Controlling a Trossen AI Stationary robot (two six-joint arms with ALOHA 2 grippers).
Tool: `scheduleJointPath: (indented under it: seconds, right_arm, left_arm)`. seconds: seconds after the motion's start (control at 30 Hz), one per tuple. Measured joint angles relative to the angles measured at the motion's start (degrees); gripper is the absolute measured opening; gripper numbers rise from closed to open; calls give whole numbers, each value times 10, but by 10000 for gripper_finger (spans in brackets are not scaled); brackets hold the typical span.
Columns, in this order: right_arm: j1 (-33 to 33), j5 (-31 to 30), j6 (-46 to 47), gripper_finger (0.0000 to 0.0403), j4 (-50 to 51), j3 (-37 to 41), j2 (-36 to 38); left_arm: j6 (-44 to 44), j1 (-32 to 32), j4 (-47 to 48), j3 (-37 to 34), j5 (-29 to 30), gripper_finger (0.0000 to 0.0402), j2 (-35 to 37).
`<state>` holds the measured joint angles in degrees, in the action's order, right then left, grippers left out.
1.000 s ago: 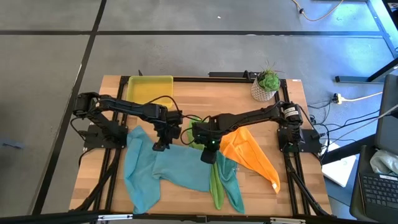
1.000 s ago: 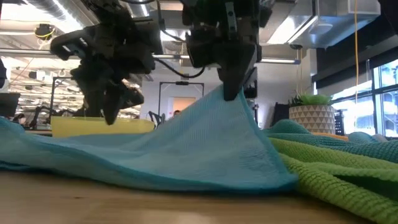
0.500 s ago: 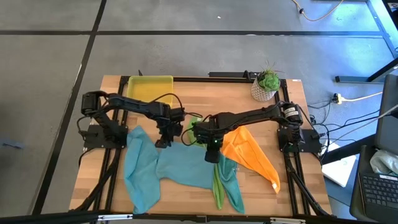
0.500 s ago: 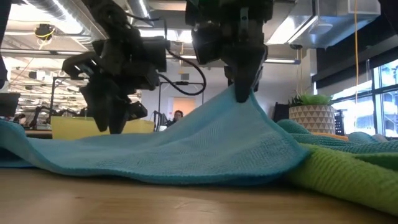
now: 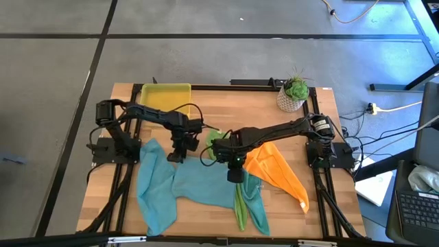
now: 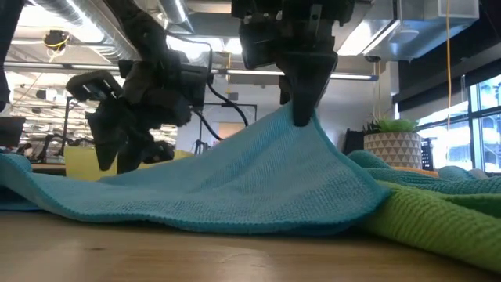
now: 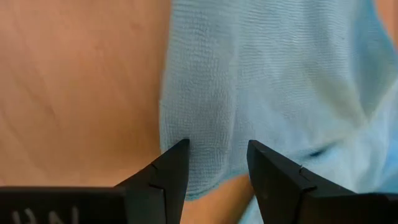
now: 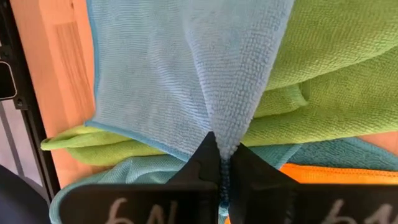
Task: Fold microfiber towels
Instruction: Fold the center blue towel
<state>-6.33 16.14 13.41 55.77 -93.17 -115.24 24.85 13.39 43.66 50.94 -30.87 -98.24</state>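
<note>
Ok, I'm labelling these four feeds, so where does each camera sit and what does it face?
High: overhead, straight down on the table; both arms.
Low: table height, level across; both grippers above the light blue towel.
Left wrist: over that towel's edge; open left gripper.
Right wrist: right gripper shut on the towel.
Right wrist and low share the lime green towel.

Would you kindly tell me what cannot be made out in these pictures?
- High view: the right gripper hides the pinched part of the light blue towel.
- High view: the green towel mostly lies under others, its outline unclear.
- Low view: the orange towel is hidden behind cloth.
- Left wrist view: the frame edges cut the towel off.
</note>
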Motion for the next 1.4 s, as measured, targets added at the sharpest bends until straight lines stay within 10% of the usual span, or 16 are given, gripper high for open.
scheduleJointPath:
  seconds: [1.4]
  right_arm:
    - [-3,-31,-19,6,10,0,17]
  left_arm:
    - [13,22,-19,0,17,153,8]
